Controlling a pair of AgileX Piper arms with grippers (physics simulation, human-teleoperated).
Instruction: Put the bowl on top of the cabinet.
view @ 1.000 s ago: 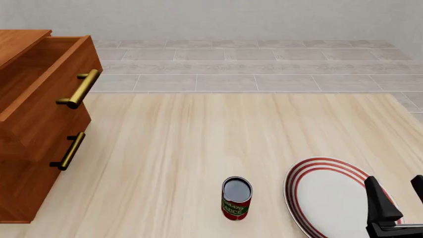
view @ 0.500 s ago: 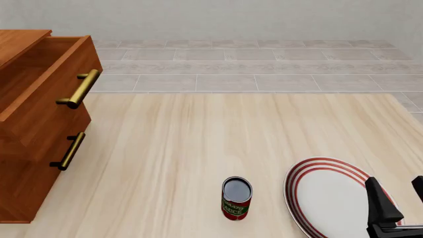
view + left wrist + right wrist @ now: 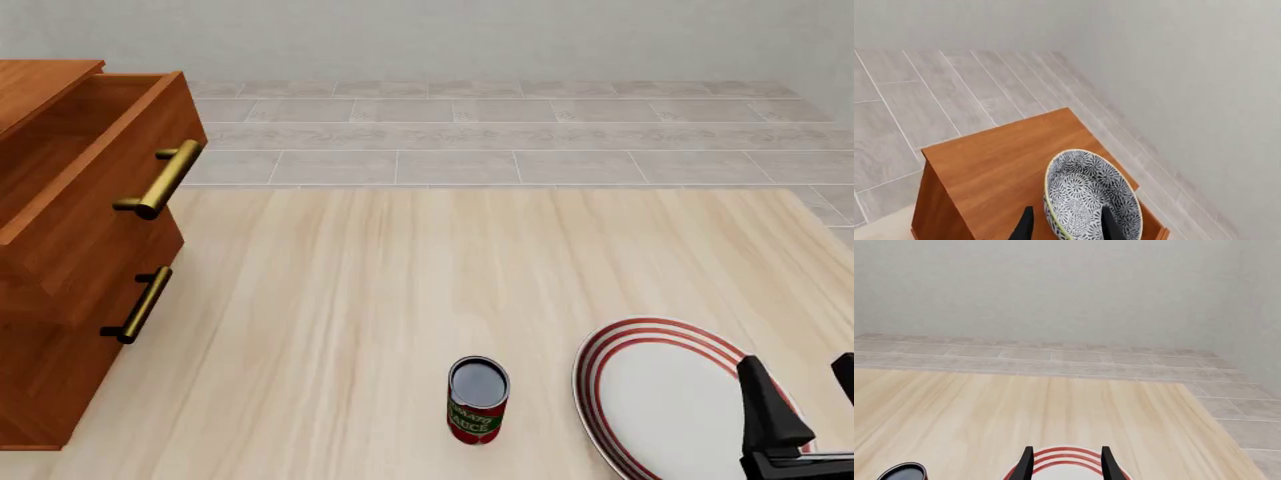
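The bowl (image 3: 1091,195), black-and-white patterned with a pale rim, rests on the flat top of the reddish-brown cabinet (image 3: 994,160) in the left wrist view. My left gripper (image 3: 1067,226) is open and straddles the bowl's near wall, one finger outside the rim and one inside. The front view shows the cabinet (image 3: 80,250) at the left edge, but neither the bowl nor the left gripper. My right gripper (image 3: 805,405) is open over the plate at the bottom right, holding nothing.
A tomato sauce can (image 3: 478,400) stands on the wooden table near the front, beside a white red-ringed plate (image 3: 654,395). The cabinet's top drawer (image 3: 127,160) is pulled out, its brass handles facing the table. Tiled floor and a wall lie beyond.
The right gripper has stayed almost still in the front view. The can, plate and cabinet have not moved.
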